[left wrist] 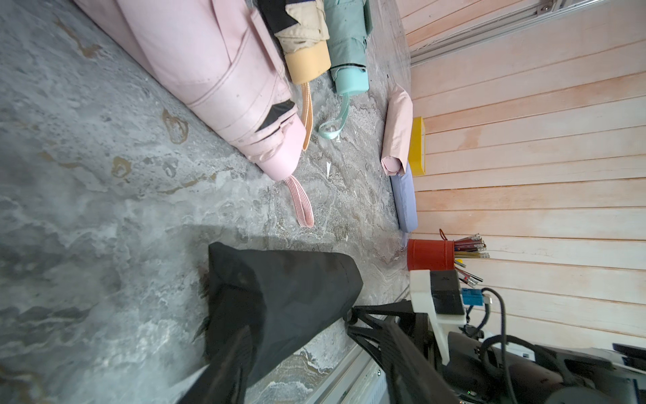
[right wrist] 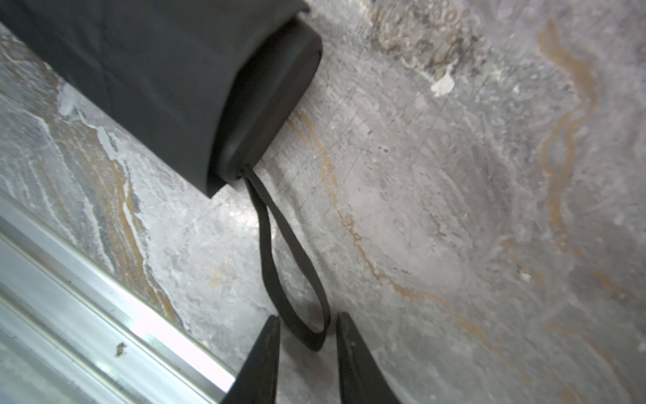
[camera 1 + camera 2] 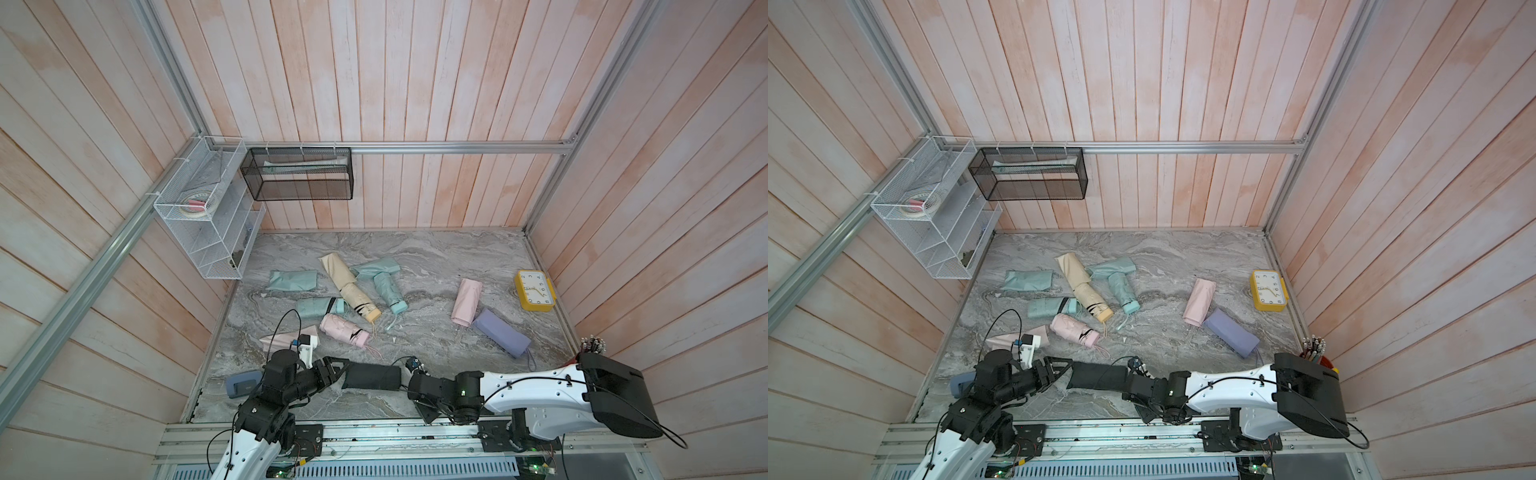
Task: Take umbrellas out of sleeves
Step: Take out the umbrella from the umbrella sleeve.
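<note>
Table (image 3: 436, 257): four umbrellas (image 3: 345, 330) look bare already (two mint, cream, pink), limp sleeves (image 3: 291, 280) beside them.
Still sleeved: pink bundle (image 3: 467, 301) and lavender bundle (image 3: 503, 332), well off right.
Black sleeve (image 3: 372, 377): near edge, between the arms, umbrella inside, handle (image 2: 279, 87) poking out.
Left gripper (image 3: 338, 371): jaws wide open at its closed end.
Right gripper (image 2: 309, 318): jaws apart, wrist cord (image 2: 266, 252) between them, not pinched yet.

Robot lab test booth: aluminium framing (image 3: 457, 146), plank walls (image 3: 415, 83), marble tabletop (image 3: 436, 257).
</note>
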`<state>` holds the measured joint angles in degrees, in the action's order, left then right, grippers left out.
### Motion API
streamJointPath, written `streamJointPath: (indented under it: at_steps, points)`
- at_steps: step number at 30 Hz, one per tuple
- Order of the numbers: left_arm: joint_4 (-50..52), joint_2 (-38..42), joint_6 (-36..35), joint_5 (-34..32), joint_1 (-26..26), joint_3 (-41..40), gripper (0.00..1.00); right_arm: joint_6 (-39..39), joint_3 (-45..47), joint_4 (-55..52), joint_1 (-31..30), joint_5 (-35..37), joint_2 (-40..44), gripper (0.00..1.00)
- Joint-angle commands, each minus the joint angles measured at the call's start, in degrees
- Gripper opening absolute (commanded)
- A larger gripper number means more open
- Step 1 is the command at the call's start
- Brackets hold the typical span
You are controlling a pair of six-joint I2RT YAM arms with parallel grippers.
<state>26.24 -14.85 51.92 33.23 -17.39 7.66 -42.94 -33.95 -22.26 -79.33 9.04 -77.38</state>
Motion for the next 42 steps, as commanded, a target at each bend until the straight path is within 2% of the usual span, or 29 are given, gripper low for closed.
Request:
streamJointPath:
  at_steps: [1, 6, 8, 12, 17, 27, 33, 35, 38, 42]
  points:
    - [6.78, 0.92, -0.33, 0.45, -0.30, -2.11, 0.62, 0.81, 0.19, -3.23, 0.03, -3.68, -3.55, 0.29]
    - [7.44, 1.82, -0.07, 0.46, -0.28, -2.17, 0.63, 1.54, -1.56, -2.96, 0.03, -3.33, -6.62, 0.28]
    - [7.85, 2.21, 0.02, 0.44, -0.23, -2.08, 0.62, 1.45, -1.81, -3.14, -0.02, -3.20, -7.42, 0.20]
    - [8.93, 3.15, -0.07, 0.26, -0.28, -2.04, 0.63, 0.22, -1.55, -4.05, 0.10, -2.02, -7.71, 0.13]
    - [8.98, 3.26, 0.02, 0.19, -0.27, -2.42, 0.63, -2.28, -0.35, -4.23, 1.74, -0.58, -5.23, 0.00]
    - [11.25, 4.35, -0.07, 0.17, -0.28, -2.04, 0.63, -5.65, 6.96, 13.69, 11.66, -10.66, 3.61, 0.00]
    - [16.34, 7.00, -0.13, 0.23, -0.36, -1.51, 0.59, -4.09, 6.21, 11.26, 17.03, -7.93, 7.10, 0.00]
    - [18.69, 7.53, -0.87, -0.05, -0.32, -1.09, 0.54, -3.50, 5.44, 9.41, 18.55, -6.19, 7.63, 0.00]
    - [21.00, 7.53, -2.16, 0.19, -0.37, -1.07, 0.51, -2.01, 5.26, 9.45, 21.31, -7.68, 7.95, 0.00]
    - [23.07, 6.90, -4.28, 0.74, -0.62, -1.10, 0.48, -0.96, 5.21, 11.17, 21.94, -9.36, 7.48, 0.00]
